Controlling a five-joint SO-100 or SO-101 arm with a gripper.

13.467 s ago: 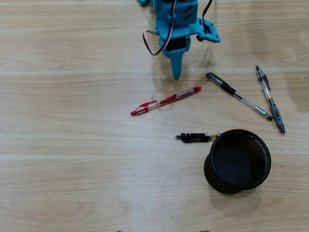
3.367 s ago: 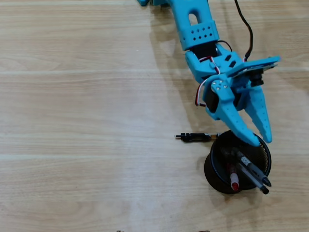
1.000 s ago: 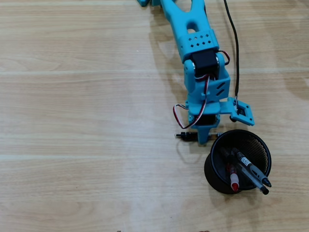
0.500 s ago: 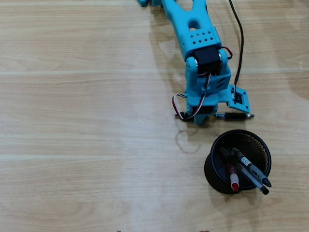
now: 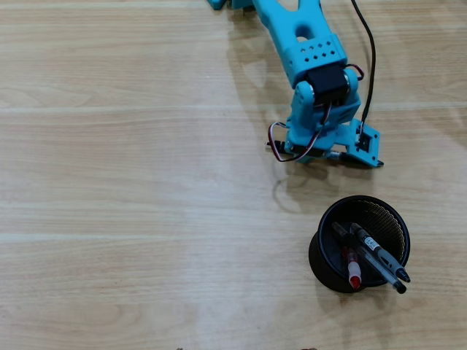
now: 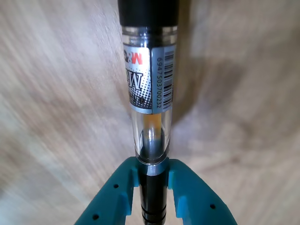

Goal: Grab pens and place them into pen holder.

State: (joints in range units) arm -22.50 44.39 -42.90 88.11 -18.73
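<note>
In the wrist view, my teal gripper [image 6: 152, 172] is shut on a clear-barrelled pen [image 6: 149, 93] with a black grip and a barcode label. The pen runs straight up the picture, close over the wooden table. In the overhead view the gripper [image 5: 319, 152] points down at the table, just above and left of the black mesh pen holder [image 5: 326, 217]; the held pen is mostly hidden under the arm. The holder stands upright with two black pens [image 5: 379, 257] and one red-tipped pen [image 5: 353, 271] leaning in it.
The light wooden table [image 5: 131, 182] fills both views. The blue arm [image 5: 310, 51] comes in from the top edge, with a black cable [image 5: 371, 58] hanging at its right side.
</note>
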